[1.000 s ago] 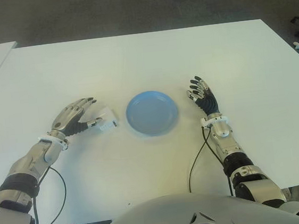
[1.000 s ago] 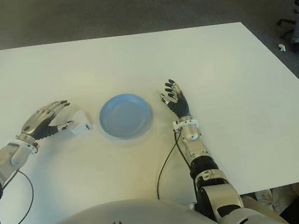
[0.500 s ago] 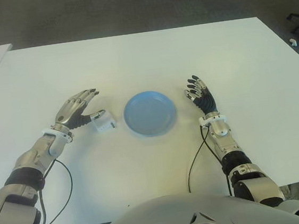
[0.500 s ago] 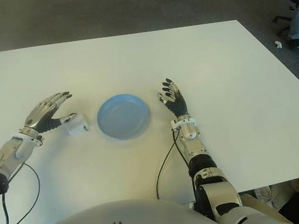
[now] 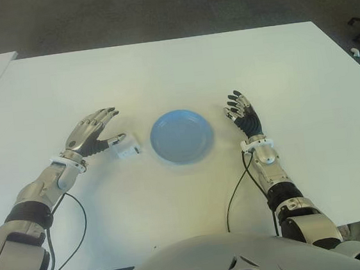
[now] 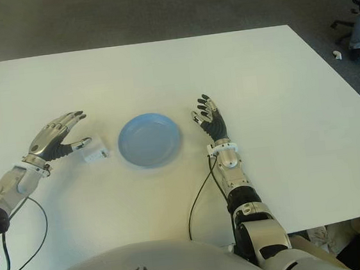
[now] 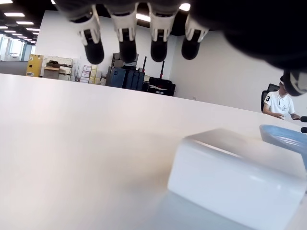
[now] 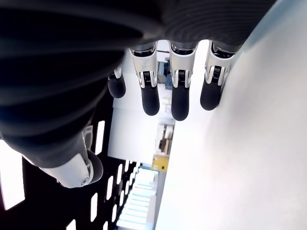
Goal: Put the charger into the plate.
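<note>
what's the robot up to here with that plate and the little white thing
The left hand is open beside the white charger, which lies on the table just left of the blue plate. The hand has not closed on it, and the plate has nothing in it. The right hand is open and idle to the right of the plate.
</note>
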You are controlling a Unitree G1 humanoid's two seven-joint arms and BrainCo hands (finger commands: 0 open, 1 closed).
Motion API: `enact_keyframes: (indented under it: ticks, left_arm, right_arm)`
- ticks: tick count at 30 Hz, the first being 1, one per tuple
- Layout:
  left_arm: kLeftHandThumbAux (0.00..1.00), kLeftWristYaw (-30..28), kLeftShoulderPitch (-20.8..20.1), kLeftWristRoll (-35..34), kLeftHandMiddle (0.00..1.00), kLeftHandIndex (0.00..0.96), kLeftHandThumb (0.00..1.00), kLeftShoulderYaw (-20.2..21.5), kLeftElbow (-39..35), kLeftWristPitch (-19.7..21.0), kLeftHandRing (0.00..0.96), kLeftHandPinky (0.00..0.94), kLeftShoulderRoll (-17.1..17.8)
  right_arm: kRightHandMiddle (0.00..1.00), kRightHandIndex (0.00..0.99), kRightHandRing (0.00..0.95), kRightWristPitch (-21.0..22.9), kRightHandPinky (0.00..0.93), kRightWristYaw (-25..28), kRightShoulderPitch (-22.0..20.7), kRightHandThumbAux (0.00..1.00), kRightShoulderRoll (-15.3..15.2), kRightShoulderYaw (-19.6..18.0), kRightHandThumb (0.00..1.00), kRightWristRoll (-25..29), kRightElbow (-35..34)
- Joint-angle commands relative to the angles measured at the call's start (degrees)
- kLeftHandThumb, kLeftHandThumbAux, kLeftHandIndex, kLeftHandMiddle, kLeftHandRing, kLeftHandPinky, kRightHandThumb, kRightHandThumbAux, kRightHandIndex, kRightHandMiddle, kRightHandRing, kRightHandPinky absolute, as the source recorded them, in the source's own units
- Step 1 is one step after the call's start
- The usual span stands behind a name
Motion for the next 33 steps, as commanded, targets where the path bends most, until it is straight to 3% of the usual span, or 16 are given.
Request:
enact_keyframes:
  ticks: [1,12,22,26,33]
  left_arm:
    - [0.134,0.5,-0.8,1.1,0.000,0.000,0.399,-0.4,0.9,-0.6,0.000,0.063,-0.9]
    - [0.135,-0.7,-0.7,0.9,0.000,0.000,0.396,-0.4,0.3,-0.6,0.000,0.050,-1.3]
    - [0.142,-0.2,3.1,1.2,0.000,0.000,0.382,0.5,-4.8,1.0,0.000,0.062,-0.8]
    - [0.143,1.4,4.9,1.5,0.000,0.000,0.388,0.3,-4.4,1.6,0.000,0.056,-1.7]
    - [0.138,1.9,4.7,1.2,0.000,0.000,0.399,0.1,-3.0,2.7,0.000,0.051,-3.9]
  right_arm:
    - [0.173,0.036,0.175,1.7,0.188,0.1,2.4,0.655,0.8,0.3,0.664,0.2,1.9]
    - [0.174,0.038,0.179,1.9,0.193,-0.6,2.8,0.666,1.2,0.5,0.682,-0.3,1.0]
    - [0.171,0.028,0.181,2.0,0.196,-1.3,2.8,0.674,1.1,0.9,0.690,-0.9,0.7]
    - [0.171,0.025,0.182,2.2,0.196,-1.5,2.7,0.669,1.1,0.9,0.689,-1.1,0.8]
    - [0.169,0.019,0.179,3.4,0.207,-1.2,2.8,0.672,1.3,0.9,0.680,-1.0,-0.1]
